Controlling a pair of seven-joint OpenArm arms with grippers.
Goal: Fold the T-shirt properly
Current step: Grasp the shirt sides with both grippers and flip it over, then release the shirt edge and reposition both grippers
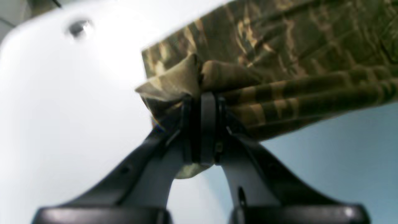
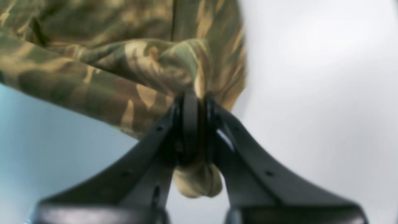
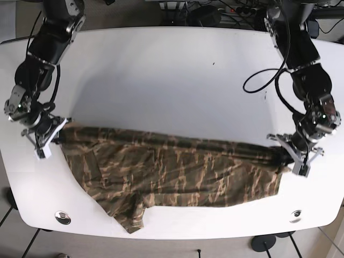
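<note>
Shirt (image 3: 172,174): camouflage, spread across the near half of the white table (image 3: 172,75), its far edge lifted taut between both grippers.
Left gripper (image 1: 203,99): clenched on a bunched shirt corner.
Right gripper (image 2: 196,96): clenched on the opposite corner.

Jaws pinching camouflage T-shirt (image 1: 279,62), apparently above white table (image 1: 77,109)
</note>
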